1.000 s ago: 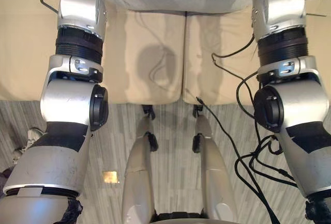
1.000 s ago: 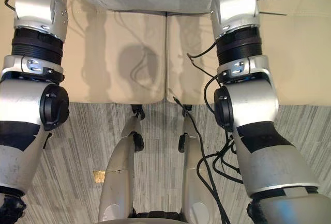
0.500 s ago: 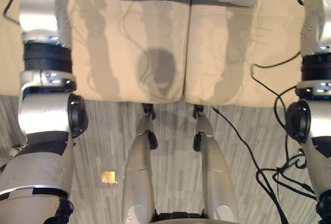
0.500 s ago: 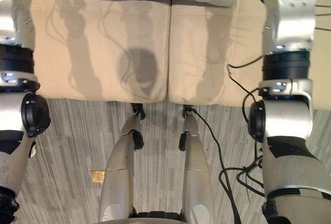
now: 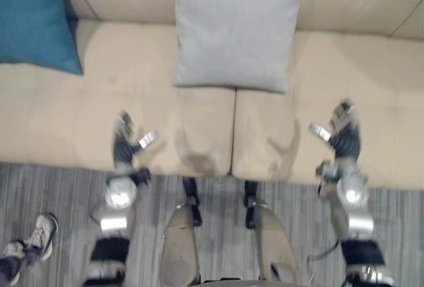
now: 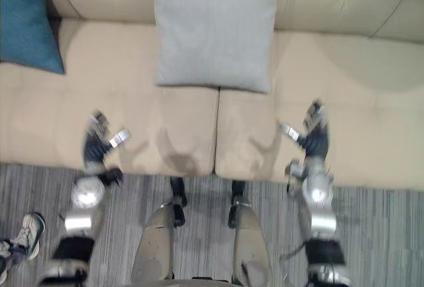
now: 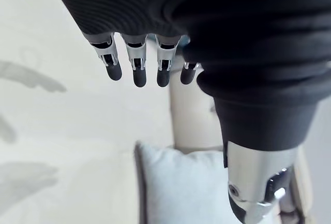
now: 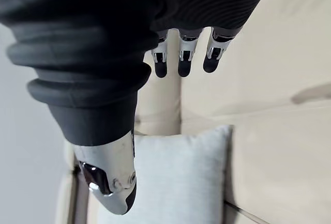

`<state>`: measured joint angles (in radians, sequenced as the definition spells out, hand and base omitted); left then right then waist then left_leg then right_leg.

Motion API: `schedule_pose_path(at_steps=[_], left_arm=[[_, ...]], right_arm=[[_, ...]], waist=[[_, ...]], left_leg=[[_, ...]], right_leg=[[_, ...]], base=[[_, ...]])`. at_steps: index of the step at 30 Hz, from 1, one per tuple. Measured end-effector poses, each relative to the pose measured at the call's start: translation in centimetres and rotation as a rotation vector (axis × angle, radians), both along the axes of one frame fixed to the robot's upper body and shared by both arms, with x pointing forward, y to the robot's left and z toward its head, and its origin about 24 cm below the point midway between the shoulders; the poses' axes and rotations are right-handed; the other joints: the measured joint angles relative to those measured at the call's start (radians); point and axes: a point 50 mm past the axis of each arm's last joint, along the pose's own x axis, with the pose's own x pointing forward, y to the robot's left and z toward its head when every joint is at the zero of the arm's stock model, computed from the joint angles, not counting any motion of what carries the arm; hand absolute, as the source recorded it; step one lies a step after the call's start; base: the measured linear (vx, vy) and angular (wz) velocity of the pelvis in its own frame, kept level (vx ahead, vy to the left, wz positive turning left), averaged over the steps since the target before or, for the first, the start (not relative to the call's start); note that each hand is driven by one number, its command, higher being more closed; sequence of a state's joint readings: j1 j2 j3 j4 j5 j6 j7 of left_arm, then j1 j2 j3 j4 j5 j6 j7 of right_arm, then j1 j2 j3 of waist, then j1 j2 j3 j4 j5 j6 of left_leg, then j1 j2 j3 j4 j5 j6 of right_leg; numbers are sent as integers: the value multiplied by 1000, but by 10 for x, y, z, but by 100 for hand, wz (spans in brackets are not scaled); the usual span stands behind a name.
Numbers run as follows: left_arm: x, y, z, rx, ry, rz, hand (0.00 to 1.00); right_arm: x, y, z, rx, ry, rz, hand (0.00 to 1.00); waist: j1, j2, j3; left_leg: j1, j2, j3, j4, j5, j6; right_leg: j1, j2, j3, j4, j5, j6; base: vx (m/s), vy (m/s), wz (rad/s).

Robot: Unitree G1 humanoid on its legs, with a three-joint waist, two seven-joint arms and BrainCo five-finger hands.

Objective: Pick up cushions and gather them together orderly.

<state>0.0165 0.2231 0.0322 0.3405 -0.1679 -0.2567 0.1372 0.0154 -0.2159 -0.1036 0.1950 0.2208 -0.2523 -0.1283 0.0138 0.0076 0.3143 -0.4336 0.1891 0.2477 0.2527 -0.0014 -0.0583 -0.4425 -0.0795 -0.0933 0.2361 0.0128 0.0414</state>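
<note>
A light grey cushion [image 5: 233, 27] leans against the back of the beige sofa [image 5: 59, 114], centred over the seam between its two seats. A blue cushion [image 5: 33, 15] lies at the sofa's far left. My left hand [image 5: 124, 140] hovers over the front of the left seat, open and holding nothing. My right hand [image 5: 342, 133] hovers over the right seat, also open and holding nothing. Both hands sit well in front of the grey cushion, one to each side of it. The grey cushion [image 7: 181, 188] shows past the fingers [image 7: 135, 71] in the left wrist view, and the same cushion [image 8: 178, 180] in the right wrist view.
The sofa's front edge runs across the view just below my hands, with grey striped carpet [image 5: 53, 187] in front of it. A person's shoe [image 5: 40, 232] shows on the floor at the lower left. The right seat [image 5: 358, 68] is bare beyond the grey cushion.
Both arms have dropped from raised beside the camera to low over the seats. The cushion now rests against the sofa back, released. The view has pulled back, showing the blue cushion.
</note>
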Motion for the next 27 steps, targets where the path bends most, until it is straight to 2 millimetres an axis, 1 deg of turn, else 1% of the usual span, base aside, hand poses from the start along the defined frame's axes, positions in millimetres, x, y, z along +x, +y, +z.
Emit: schedule_pose_path(at_steps=[1, 2, 3, 4, 5, 7, 8, 9, 10, 11, 13, 15, 17, 18, 19, 20, 21, 22, 23, 25, 26, 27], left_arm=[[-22, 0, -30, -6, 137, -9, 0], [-36, 0, -49, -10, 228, -15, 0], [-44, 1, -58, -8, 278, -18, 0], [-62, 1, -76, -13, 373, -19, 0], [-68, 2, -81, -16, 405, -17, 0], [-97, 2, -104, -33, 545, -12, 0], [-103, 2, -107, -40, 569, -11, 0], [-117, 3, -115, -47, 626, -2, 0], [-124, 4, -118, -48, 652, 0, 0], [-135, 7, -122, -47, 692, 8, 0], [-140, 8, -123, -42, 714, 9, 0], [-135, 9, -122, -37, 700, 7, 0], [-123, 10, -118, -25, 670, -2, 0], [-113, 12, -114, -17, 644, -8, 0], [-100, 10, -108, -19, 599, -12, 0], [-97, 9, -106, -19, 582, -12, 0], [-92, 8, -103, -19, 558, -13, 0], [-91, 8, -103, -24, 559, -11, 0], [-96, 8, -104, -22, 567, 4, 0], [-103, 10, -106, -22, 583, 14, 0], [-106, 8, -108, -30, 591, 16, 0], [-104, 7, -107, -32, 588, 17, 0]], right_arm=[[-14, 2, -29, -21, 128, 15, 0], [-26, 2, -50, -35, 227, 25, 0], [-33, 1, -61, -48, 283, 32, 0], [-50, 0, -84, -67, 406, 50, 0], [-56, -1, -92, -68, 451, 55, 0], [-87, -3, -124, -88, 644, 71, 0], [-92, -3, -128, -89, 675, 77, 0], [-104, -4, -136, -97, 735, 85, 0], [-108, -5, -139, -103, 760, 87, 0], [-115, -7, -143, -101, 789, 85, 0], [-118, -9, -145, -97, 806, 80, 0], [-116, -12, -144, -96, 812, 71, 0], [-107, -11, -142, -98, 792, 79, 0], [-103, -8, -141, -91, 778, 82, 0], [-101, -6, -141, -83, 772, 83, 0], [-100, -4, -141, -76, 770, 83, 0], [-96, 2, -141, -59, 761, 88, 0], [-102, 6, -144, -37, 773, 82, 0], [-106, 13, -148, -17, 786, 93, 0], [-104, 18, -148, -23, 784, 117, 0], [-97, 19, -145, -28, 765, 124, 0], [-93, 18, -143, -33, 755, 121, 0]], waist=[[0, 1, -31], [-2, 0, -56], [-3, 1, -69], [-4, 2, -93], [-4, 3, -100], [-5, 1, -138], [-6, 1, -146], [-12, 0, -163], [-15, -2, -165], [-26, -5, -180], [-31, -6, -192], [-29, -12, -191], [-28, -26, -182], [-34, -32, -176], [-37, -32, -175], [-30, -21, -174], [-29, -16, -152], [-31, -18, -150], [-26, -38, -156], [-22, -53, -165], [-16, -64, -169], [-11, -71, -173]], left_leg=[[40, -4, 0, -17, -1, -1], [77, -9, 1, -39, -2, -1], [97, -13, 2, -52, -2, -1], [145, -18, 3, -78, -2, -2], [162, -20, 5, -85, -2, -2], [241, -30, 21, -129, -6, -7], [256, -32, 25, -139, -6, -8], [296, -38, 36, -160, -6, -8], [324, -42, 44, -174, -5, -9], [362, -49, 58, -194, -5, -9], [384, -56, 71, -209, -4, -8], [399, -63, 102, -213, -1, -3], [375, -65, 127, -182, -8, 5], [338, -61, 127, -136, -19, 21], [281, -40, 129, -73, -28, 33], [273, -11, 138, -69, -34, 46], [270, 6, 143, -49, -38, 52], [275, 7, 133, -36, -38, 52], [285, 6, 129, -21, -38, 51], [264, 7, 127, 3, -29, 42], [218, 11, 125, 35, -14, 34], [197, 21, 122, 45, -5, 31]], right_leg=[[40, -2, 0, -20, -4, 3], [73, -1, 2, -39, -4, 4], [91, 0, 3, -50, -4, 5], [136, 3, 7, -74, -2, 10], [153, 3, 9, -83, -1, 11], [224, -1, 15, -128, 5, 20], [238, -2, 17, -136, 6, 23], [269, -4, 25, -152, 9, 27], [288, -5, 32, -159, 10, 28], [311, -8, 44, -171, 11, 31], [317, -10, 60, -170, 12, 34], [312, -12, 96, -167, 26, 45], [280, -16, 128, -149, 40, 57], [250, -20, 131, -124, 51, 72], [190, -12, 134, -80, 90, 103], [182, 0, 135, -73, 99, 113], [126, -4, 117, 167, -15, 72], [103, -12, 108, 388, -100, 60], [114, -27, 107, 617, -166, 72], [163, -47, 111, 688, -189, 93], [203, -63, 118, 625, -231, 99], [212, -52, 105, 579, -266, 91]], base=[[97, -9, -6], [87, -4, -4], [87, -4, -3], [68, -9, -3], [74, 1, -8], [70, 29, -12], [93, 52, -13], [82, 43, -15], [69, 67, -26], [34, 49, -25], [23, 50, -30], [2, 53, -45], [-51, 36, -36], [-152, 36, -19], [-179, 31, -20], [-188, 5, -25], [-164, -31, -6], [-172, -89, 9], [-150, -114, 14], [-186, -197, 1], [-224, -238, -5], [-274, -251, -20]])
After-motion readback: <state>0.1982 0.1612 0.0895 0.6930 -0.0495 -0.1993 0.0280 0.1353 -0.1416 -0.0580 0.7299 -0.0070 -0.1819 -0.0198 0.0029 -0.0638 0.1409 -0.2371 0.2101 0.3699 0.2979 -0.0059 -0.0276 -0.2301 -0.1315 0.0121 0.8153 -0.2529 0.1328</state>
